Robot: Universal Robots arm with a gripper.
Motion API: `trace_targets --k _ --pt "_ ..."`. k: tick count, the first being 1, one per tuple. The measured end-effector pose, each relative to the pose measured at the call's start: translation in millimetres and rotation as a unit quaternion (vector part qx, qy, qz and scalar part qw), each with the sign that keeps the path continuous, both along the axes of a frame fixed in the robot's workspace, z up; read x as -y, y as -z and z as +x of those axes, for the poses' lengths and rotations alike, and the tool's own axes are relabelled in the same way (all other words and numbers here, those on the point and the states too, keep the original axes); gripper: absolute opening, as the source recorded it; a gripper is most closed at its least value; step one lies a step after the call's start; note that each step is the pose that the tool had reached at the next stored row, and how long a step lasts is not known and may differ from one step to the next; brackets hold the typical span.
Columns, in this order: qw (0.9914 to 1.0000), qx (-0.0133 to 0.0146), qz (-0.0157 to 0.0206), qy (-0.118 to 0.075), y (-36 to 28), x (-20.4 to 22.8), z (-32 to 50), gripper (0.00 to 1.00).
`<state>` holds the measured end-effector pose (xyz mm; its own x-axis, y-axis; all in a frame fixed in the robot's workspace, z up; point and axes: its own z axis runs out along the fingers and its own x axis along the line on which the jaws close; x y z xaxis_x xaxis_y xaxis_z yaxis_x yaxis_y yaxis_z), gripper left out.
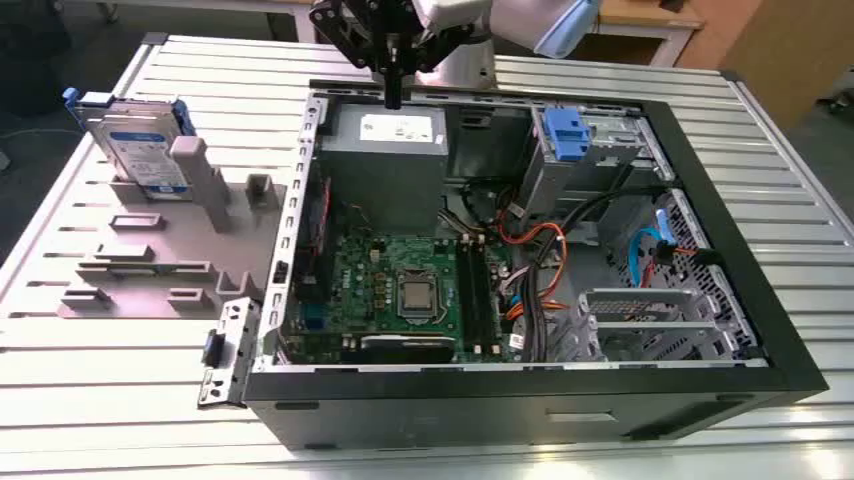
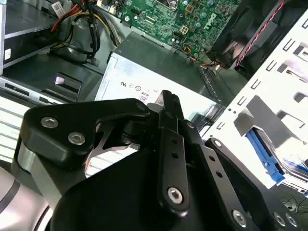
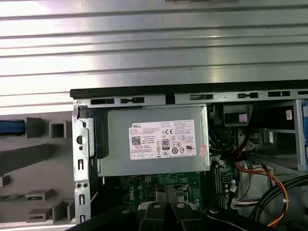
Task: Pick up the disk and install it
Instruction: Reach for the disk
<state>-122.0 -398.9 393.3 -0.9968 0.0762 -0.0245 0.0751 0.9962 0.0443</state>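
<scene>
Gripper hangs over the far side of the open PC case, right above the grey power supply, fingers pinched together with nothing in them. The disk stands on edge in the grey holder, well off to the exterior view's left. My guess: it's stiff, dense, slick on its 2 metal faces and shock-shy. I'd pinch across those faces near the top edge.
</scene>
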Motion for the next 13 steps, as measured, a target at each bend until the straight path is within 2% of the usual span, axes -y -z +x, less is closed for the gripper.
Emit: trace_targets --k 13 --pt "1.00000 0.0000 0.0008 0.000 0.0 0.0 -2.7 0.11"
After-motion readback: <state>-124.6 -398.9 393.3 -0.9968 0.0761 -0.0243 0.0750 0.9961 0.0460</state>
